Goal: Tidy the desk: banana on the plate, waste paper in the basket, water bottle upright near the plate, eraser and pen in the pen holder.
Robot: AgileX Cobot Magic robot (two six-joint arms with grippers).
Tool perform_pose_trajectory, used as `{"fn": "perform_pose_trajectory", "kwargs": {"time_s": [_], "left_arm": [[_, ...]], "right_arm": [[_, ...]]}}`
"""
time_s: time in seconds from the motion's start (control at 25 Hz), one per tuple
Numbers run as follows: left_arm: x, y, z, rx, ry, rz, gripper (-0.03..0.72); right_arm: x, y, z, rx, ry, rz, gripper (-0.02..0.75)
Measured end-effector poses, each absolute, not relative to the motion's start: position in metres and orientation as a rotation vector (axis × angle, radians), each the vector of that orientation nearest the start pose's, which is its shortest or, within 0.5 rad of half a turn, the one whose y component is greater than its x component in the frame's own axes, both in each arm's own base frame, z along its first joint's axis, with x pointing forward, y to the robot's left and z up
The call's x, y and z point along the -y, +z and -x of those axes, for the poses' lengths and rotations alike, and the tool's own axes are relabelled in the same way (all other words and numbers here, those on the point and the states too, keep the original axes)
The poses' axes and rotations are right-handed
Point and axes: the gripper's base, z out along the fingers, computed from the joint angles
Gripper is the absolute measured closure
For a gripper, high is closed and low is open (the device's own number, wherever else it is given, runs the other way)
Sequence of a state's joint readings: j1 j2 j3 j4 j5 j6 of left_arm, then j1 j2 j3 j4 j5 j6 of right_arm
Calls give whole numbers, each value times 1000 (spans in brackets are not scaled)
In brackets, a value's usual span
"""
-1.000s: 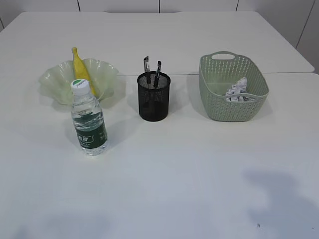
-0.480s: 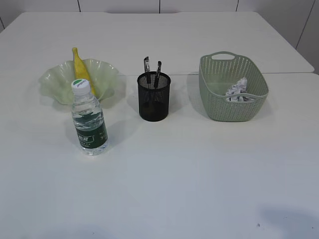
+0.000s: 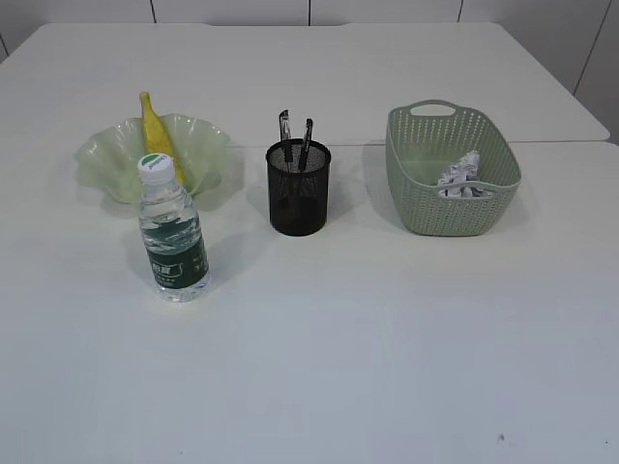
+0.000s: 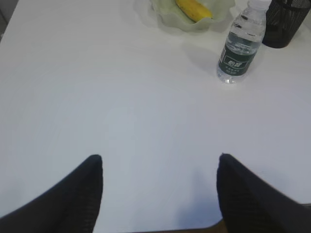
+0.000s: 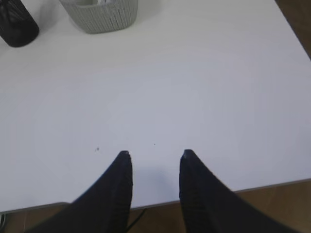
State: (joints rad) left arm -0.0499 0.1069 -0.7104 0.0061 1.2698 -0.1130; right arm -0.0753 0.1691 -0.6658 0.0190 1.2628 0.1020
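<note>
Far beyond the wide-spread left end effector [image 4: 160, 158] stands the water bottle [image 4: 241, 43], well apart

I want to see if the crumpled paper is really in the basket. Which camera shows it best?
The exterior view shows it best: the waste paper lies inside the green basket, seen from above at a slant. The right wrist view catches only a white scrap of it at the top edge of the picture. The left wrist view does not show it.
</note>
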Motion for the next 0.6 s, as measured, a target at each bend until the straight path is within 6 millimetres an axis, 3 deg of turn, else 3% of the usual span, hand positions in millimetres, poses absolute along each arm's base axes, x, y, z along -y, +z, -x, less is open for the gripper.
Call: {"fn": "perform_pose_trajectory", "kwargs": {"time_s": [0.28, 0.6], "left_arm": [[-3, 314, 31, -2103, -74, 72, 187], [-6, 293, 28, -2144, -31, 81, 188]], "right_arm": [[-5, 304, 36, -2082, 29, -155, 491], [-5, 299, 36, -2090, -14, -71, 491]]}}
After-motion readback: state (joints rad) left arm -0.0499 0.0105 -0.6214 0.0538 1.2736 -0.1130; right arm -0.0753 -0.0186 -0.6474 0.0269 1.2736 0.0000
